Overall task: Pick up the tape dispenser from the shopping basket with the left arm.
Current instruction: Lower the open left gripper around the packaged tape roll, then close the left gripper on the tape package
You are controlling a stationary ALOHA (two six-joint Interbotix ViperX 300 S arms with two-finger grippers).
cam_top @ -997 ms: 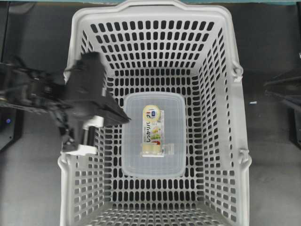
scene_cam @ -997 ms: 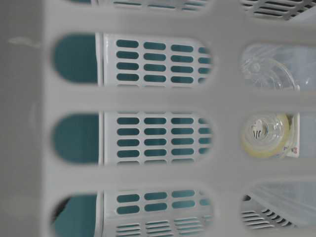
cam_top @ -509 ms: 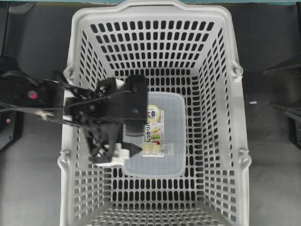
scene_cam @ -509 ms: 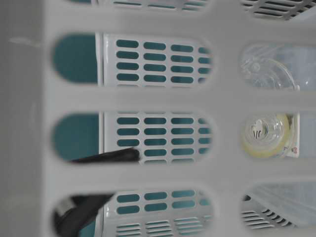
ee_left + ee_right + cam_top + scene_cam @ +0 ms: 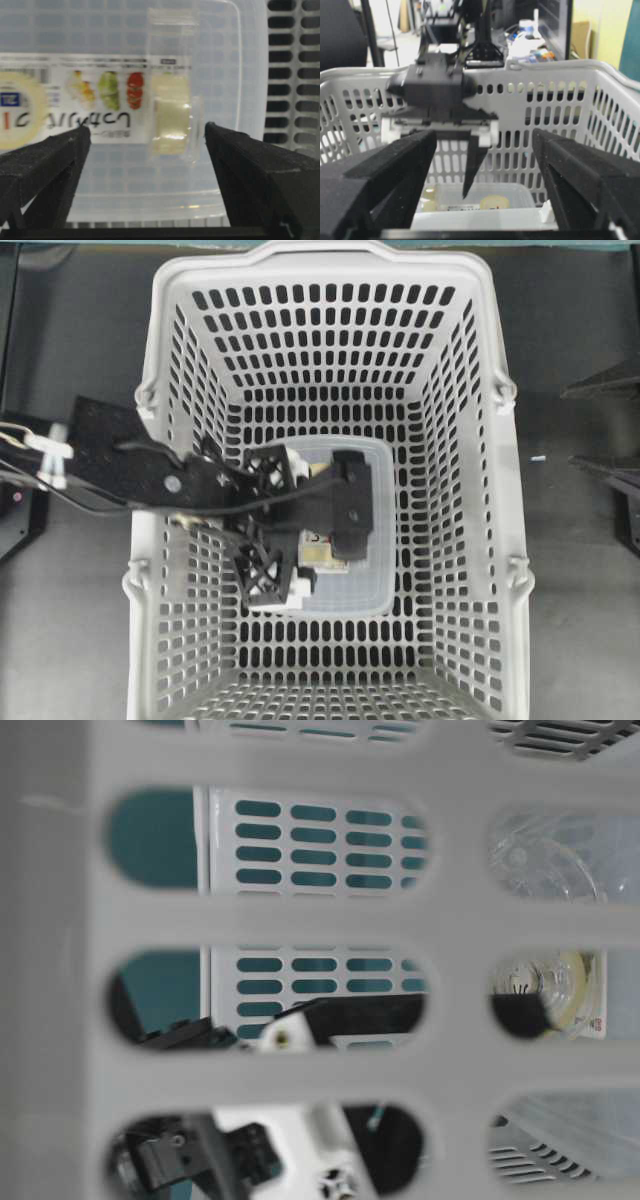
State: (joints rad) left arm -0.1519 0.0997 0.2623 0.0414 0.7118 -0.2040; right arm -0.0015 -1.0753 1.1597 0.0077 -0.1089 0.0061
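Observation:
The tape dispenser [image 5: 322, 551] lies on the lid of a translucent tub on the floor of the light-grey shopping basket [image 5: 165, 360]. My left arm reaches in over the basket's left wall. My left gripper [image 5: 290, 528] hangs open above the tub and covers part of the dispenser. In the left wrist view my left gripper [image 5: 146, 129] is open and empty, the dispenser [image 5: 100, 105] lying just beyond the fingertips. The dispenser's round end [image 5: 565, 992] shows in the table-level view. My right gripper [image 5: 485, 142] is open and empty outside the basket.
The translucent tub [image 5: 378, 570] takes up the middle of the basket floor, and its lid [image 5: 235, 75] fills the left wrist view. The basket walls [image 5: 545, 110] rise all round. Its hinged handles [image 5: 505, 392] lie down on the rim. Dark tabletop [image 5: 580, 640] surrounds the basket.
My left arm has moved right, from the basket's left wall to above the tub, and lower. Its gripper now covers part of the dispenser and shows in the table-level view.

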